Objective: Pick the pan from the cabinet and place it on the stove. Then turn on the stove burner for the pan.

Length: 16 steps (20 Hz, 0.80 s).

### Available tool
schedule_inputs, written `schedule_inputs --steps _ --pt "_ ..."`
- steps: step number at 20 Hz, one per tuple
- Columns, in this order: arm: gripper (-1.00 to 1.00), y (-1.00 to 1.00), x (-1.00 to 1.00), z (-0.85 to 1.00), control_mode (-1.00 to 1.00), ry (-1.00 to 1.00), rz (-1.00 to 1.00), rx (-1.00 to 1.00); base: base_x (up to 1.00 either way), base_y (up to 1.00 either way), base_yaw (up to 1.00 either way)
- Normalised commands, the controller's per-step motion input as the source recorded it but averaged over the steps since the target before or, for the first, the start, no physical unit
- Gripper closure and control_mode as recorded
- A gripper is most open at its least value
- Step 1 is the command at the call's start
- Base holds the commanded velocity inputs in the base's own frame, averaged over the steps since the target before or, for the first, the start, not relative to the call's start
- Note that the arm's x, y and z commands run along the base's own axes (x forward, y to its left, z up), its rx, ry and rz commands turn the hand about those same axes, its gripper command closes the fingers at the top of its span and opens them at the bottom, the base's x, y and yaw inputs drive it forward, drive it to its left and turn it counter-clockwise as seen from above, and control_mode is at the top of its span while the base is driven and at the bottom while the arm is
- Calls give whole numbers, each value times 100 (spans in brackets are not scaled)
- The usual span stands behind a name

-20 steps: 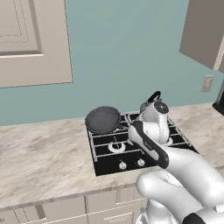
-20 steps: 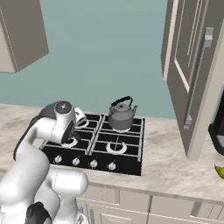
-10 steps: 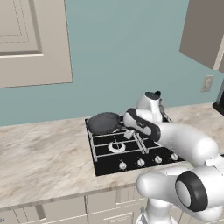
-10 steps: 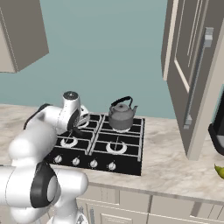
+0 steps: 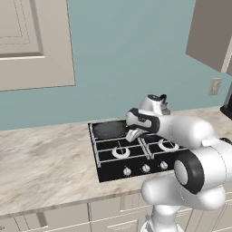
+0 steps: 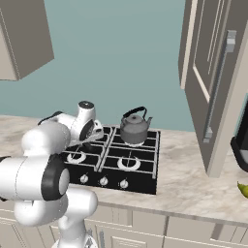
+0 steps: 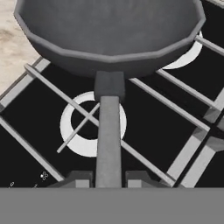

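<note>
The dark pan [image 5: 110, 129] is over the back-left burner of the black stove [image 5: 108, 168]. In the hand view the pan [image 7: 109, 35] fills the top and its long handle [image 7: 108, 140] runs down between my fingertips [image 7: 78, 178]. My gripper [image 7: 108, 178] is shut on that handle. From the base views the gripper [image 5: 132, 134] [image 6: 87, 140] hangs low over the stove's left half, just in front of the pan. I cannot tell whether the pan rests on the grate. A beige cabinet door [image 6: 213, 92] with a silver bar handle stands open at the right.
A grey kettle [image 6: 133, 128] sits on the back-right burner, close to my arm. A row of knobs [image 6: 103, 181] [image 5: 146, 168] lines the stove's front. Marble counter [image 5: 45, 167] spreads to the left. A dark appliance [image 6: 240, 150] and a banana [image 6: 242, 189] lie at the far right.
My arm has swung its elbow out to the right and stretched over the stove. The pan has stayed over the back-left burner and sunk slightly. The grip is unchanged.
</note>
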Motion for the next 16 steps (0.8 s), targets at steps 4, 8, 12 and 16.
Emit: schedule_inputs --steps 4,8,12,16 --pt "100 0 4 -33 -100 0 -13 3 0 0 0" --pt "100 0 13 -32 -100 0 -12 1 0 0 0" --pt "100 0 22 -30 -100 3 -12 0 0 0 0" --pt "100 0 24 -26 -100 9 -12 0 0 0 0"
